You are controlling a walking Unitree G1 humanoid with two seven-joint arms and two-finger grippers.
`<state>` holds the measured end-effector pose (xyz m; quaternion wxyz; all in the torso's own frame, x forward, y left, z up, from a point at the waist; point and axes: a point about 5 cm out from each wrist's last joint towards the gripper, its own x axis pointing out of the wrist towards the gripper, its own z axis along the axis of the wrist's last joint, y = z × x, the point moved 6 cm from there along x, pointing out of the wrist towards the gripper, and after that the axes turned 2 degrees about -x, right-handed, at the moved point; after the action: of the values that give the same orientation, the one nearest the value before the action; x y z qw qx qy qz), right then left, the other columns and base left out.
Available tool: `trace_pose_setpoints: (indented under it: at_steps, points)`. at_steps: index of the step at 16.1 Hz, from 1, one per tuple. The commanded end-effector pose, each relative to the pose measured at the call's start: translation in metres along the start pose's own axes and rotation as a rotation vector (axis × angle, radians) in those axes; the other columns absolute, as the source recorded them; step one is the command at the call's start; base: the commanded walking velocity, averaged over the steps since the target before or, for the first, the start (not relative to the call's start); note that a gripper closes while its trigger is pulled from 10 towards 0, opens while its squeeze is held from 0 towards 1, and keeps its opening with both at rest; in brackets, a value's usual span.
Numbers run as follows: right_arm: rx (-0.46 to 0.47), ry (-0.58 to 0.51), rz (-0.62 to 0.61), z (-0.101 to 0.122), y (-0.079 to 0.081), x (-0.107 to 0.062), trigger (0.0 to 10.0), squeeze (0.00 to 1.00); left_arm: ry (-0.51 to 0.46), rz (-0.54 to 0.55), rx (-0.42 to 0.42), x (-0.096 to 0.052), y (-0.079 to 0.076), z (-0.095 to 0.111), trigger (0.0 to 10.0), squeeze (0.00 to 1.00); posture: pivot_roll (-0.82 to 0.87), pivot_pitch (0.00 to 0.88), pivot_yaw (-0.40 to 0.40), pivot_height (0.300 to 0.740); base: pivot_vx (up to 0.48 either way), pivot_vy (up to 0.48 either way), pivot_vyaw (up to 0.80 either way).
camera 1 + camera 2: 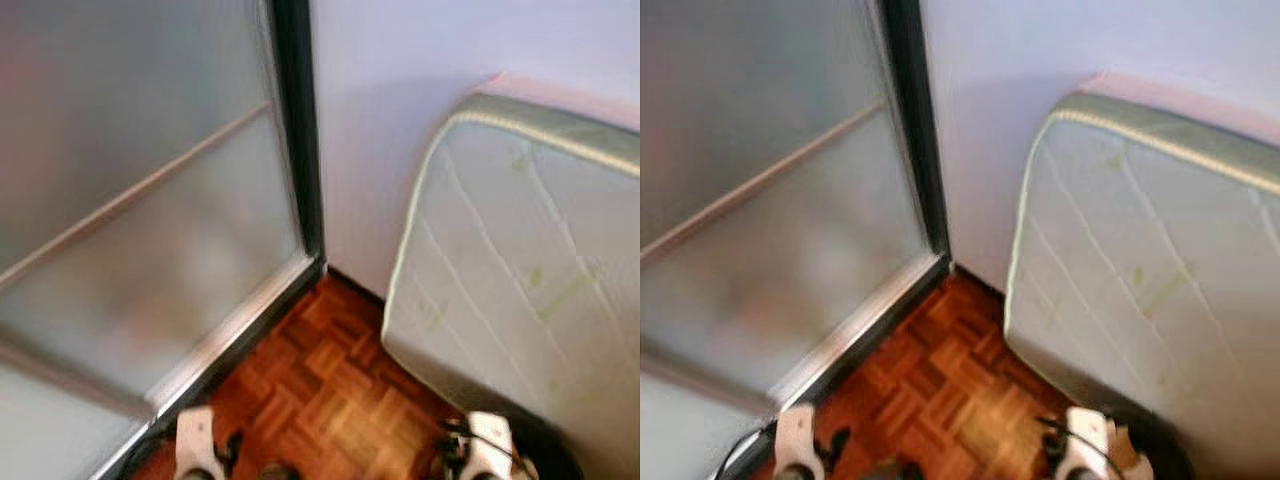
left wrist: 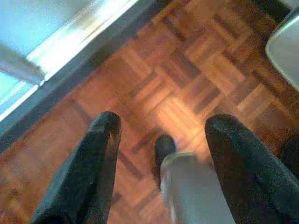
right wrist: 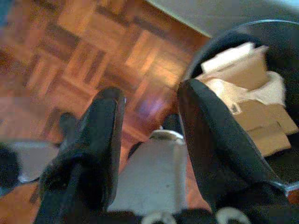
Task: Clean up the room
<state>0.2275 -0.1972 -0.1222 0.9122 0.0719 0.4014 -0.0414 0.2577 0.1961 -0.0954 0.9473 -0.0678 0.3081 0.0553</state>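
- Far left: frosted sliding door point(image 1: 140, 210), crossed by a slanting metal bar, edged on its right by a dark upright frame point(image 1: 298, 130) and along its foot by a silvery track point(image 1: 235, 335).
- Low at the near left edge: left arm point(image 1: 195, 440), pale and blurred, hanging above the floor.
- Left gripper point(image 2: 161, 135): hanging over bare parquet, two black fingers point(image 2: 100, 154) spread well apart, gripping nothing; wood plainly visible in the gap between them.
- Middle: reddish parquet floor point(image 1: 330, 390), running from the near edge back to a dark skirting at the foot of the pale wall point(image 1: 400, 100) in the far corner.
- Low at the near right: right arm point(image 1: 490, 445), also pale, with thin dark cables beside it.
- Right gripper point(image 3: 149, 100): over the parquet just beside a round black bin point(image 3: 243, 37), fingers parted, holding nothing.
- Inside the bin: crumpled cardboard and paper waste point(image 3: 250, 93), tan and white, piled near the rim.
- Right: whitish quilted mattress point(image 1: 520, 270) with greenish piping, propped on edge against the wall, rounded lower corner near the floor; a pinkish strip visible along its top edge.
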Motion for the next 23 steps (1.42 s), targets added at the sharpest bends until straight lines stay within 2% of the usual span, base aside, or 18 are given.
trace_pose_setpoints:
  at_steps: [1,10,17,23]
  points:
    - [0.011,0.034,0.026,-0.011,0.012,0.0,10.0,0.0,0.023,0.026,0.006,-0.004,0.011,-0.007,10.0,0.0,-0.08,0.194,0.049,0.732,0.0,0.0,0.0]
    - [0.015,0.053,0.018,-0.015,0.012,-0.001,10.0,0.0,0.039,0.028,0.013,-0.004,0.012,-0.011,10.0,0.0,-0.08,0.193,0.049,0.732,0.0,0.0,0.0]
    - [0.008,0.074,0.012,-0.019,0.009,-0.002,10.0,0.0,0.109,0.04,0.038,-0.008,0.018,-0.025,10.0,0.0,-0.09,0.18,0.052,0.732,0.0,0.0,-0.69]
    - [0.013,0.083,-0.003,-0.019,0.006,-0.002,10.0,0.0,0.144,0.025,0.057,-0.007,0.014,-0.028,10.0,0.0,-0.09,0.153,0.061,0.732,0.0,0.0,-0.68]
